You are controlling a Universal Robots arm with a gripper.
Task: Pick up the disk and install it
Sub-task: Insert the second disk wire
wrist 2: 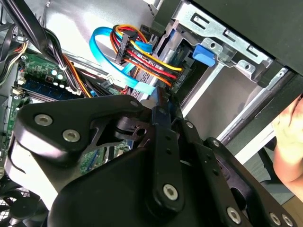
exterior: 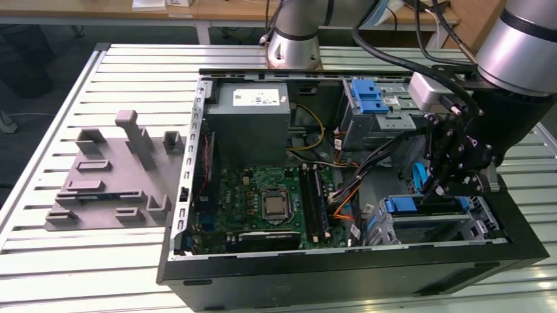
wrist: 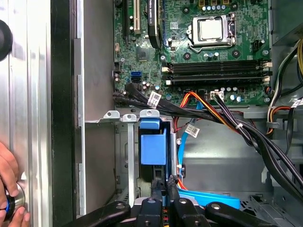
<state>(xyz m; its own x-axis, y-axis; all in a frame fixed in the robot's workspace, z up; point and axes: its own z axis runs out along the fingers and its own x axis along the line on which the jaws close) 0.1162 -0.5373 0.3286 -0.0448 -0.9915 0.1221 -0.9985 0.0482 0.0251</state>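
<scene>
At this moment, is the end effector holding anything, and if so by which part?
It cannot be told. The end effector sits low inside the case by the drive cage, tips close together at the cables; whether they grip anything does not show clearly.

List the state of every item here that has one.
Computer case: side panel off, interior exposed.
CPU socket: no cooler, chip bare.
Disk: seated in the lower drive cage.
Gripper: fingertips close together just above the disk's cables; whether they hold anything cannot be told.
Grey fixture: a memory stick in its long slot.
</scene>
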